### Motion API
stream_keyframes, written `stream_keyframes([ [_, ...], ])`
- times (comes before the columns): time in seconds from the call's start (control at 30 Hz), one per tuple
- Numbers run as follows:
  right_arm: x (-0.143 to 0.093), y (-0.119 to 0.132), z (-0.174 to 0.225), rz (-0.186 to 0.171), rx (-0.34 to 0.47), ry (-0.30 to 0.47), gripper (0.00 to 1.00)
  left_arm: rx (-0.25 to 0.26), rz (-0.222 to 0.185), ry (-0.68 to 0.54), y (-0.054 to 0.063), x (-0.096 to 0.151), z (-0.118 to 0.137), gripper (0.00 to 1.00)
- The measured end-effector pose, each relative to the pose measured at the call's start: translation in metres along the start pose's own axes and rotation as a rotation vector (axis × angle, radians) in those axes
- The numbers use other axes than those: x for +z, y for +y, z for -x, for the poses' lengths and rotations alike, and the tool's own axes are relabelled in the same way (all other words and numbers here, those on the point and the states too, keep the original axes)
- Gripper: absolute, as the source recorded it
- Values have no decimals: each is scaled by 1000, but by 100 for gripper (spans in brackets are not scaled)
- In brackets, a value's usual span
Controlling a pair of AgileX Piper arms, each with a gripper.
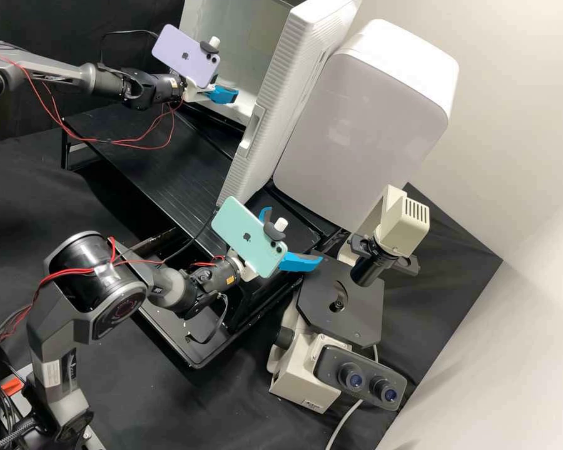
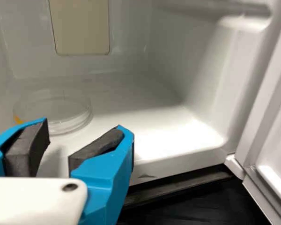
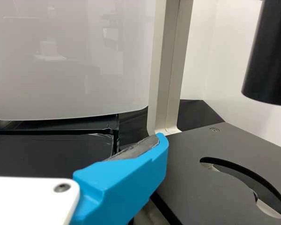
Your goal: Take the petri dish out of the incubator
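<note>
Black surface (image 1: pixel 137 387), white incubator (image 2: pixel 187 70) standing open. Clear petri dish (image 2: pixel 54 110) lying flat on incubator floor, untouched. Left end effector (image 2: pixel 77 133) just in front, spread apart, empty. Reaching step. Next: go forward around dish, close gently.

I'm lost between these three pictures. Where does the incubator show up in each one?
High view: the incubator is the white box at top centre, with its door swung open towards the camera.
Left wrist view: you look inside the incubator, where the petri dish sits on its white floor.
Right wrist view: the incubator is out of view; another box's glossy white door stands beside the microscope stage.
Shared landmark: the black tray under the incubator.
</note>
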Motion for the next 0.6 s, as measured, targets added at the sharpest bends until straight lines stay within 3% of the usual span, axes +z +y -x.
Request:
stream_keyframes([
  [0.3, 0, 0, 0, 0, 0, 0, 100, -30, 64, 38, 2, 4, -9, 100],
  [0.6, 0, 0, 0, 0, 0, 0, 100, -27, 57, 49, 2, 4, -11, 100],
])
